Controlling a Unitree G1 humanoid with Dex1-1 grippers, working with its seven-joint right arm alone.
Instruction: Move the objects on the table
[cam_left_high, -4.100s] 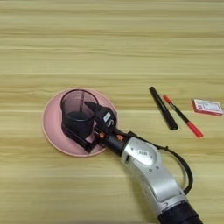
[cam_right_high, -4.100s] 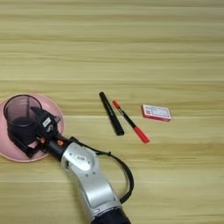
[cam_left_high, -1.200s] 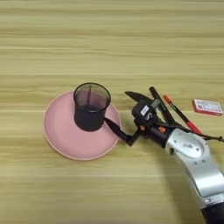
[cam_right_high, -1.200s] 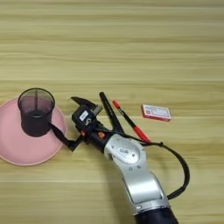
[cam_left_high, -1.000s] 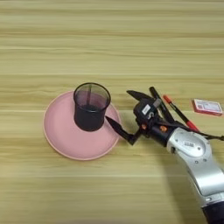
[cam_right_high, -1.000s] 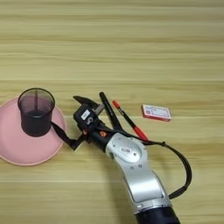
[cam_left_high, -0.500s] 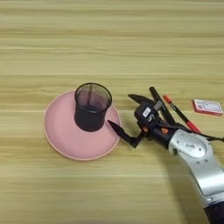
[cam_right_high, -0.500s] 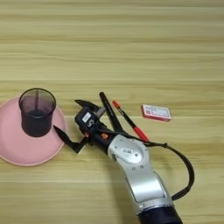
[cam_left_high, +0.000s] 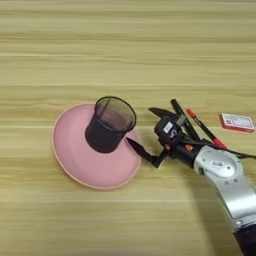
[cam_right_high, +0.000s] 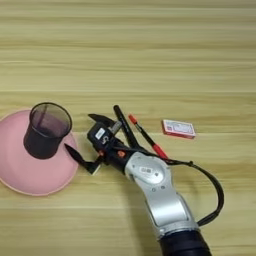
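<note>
Gripper (cam_left_high: 144, 129) hangs spread and empty beside mesh cup (cam_left_high: 110, 124) on pink plate (cam_left_high: 70, 150); cup looks light, best gripped at its rim.

both eyes look steeply down from the head onto the table (cam_left_high: 125, 45), close enough that the wood fills each view; the left eye view reaches further left, the right eye view further right; both share the pink plate (cam_left_high: 75, 165), pen cup (cam_right_high: 45, 131) and gripper (cam_right_high: 82, 137).

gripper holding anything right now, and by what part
Nothing. The right gripper is open and empty beside the pink plate; the pen cup stands free on it.
</note>
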